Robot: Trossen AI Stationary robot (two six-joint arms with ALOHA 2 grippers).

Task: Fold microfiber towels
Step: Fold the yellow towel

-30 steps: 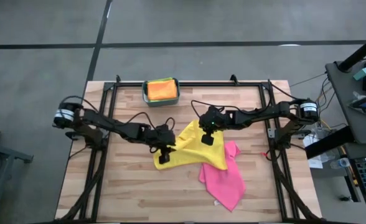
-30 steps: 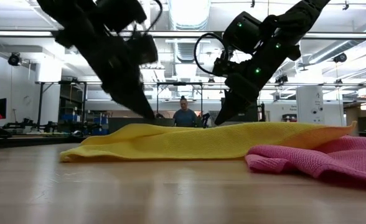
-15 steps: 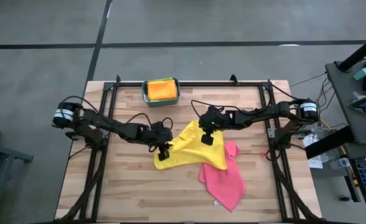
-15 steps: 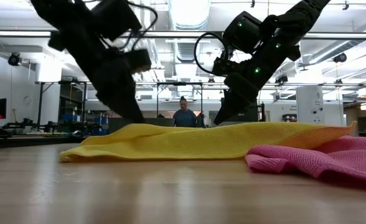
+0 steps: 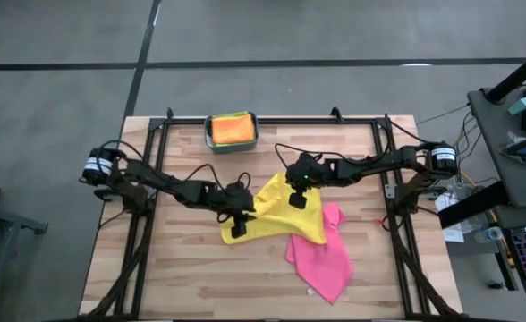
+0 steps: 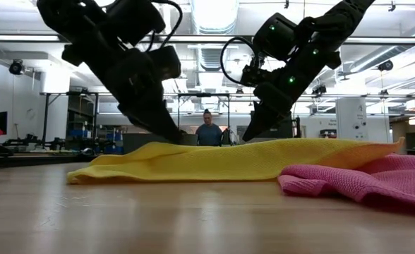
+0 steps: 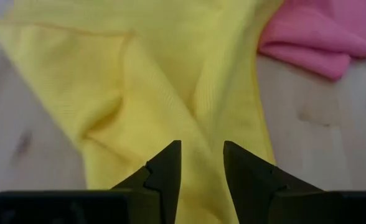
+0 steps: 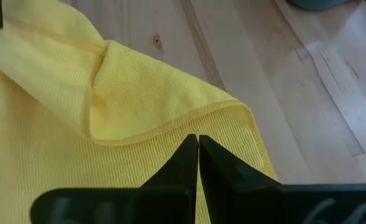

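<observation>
A yellow towel (image 5: 276, 219) lies rumpled on the table's middle, one corner flap folded over (image 8: 145, 93). Its near right part overlaps a pink towel (image 5: 321, 255), which lies flat. My left gripper (image 7: 201, 152) stands open over the yellow towel's left part (image 7: 139, 81), a ridge of cloth running under the gap. My right gripper (image 8: 198, 140) is shut at the folded flap near the towel's far corner. An orange towel (image 5: 233, 130) rests in a teal bin (image 5: 209, 134). My left gripper slants down from the table's left, one finger (image 7: 167, 162) on either side of a cloth ridge; I cannot tell whether it touches the yellow towel. My right gripper holds its shut fingertips above the towel beside the flap's hem (image 8: 183, 124), slanting down from the right. Whether cloth is pinched between them I cannot tell. The towel lies on the table.
The teal bin stands at the table's far edge, left of centre. A black frame (image 5: 156, 179) runs along the table's sides. Bare wood lies at the near left (image 5: 182, 277) and far right. A person (image 6: 209, 132) is seen in the room beyond the table.
My left gripper has dipped slightly toward the yellow towel, its fingers still apart. The towels have kept their shape.
</observation>
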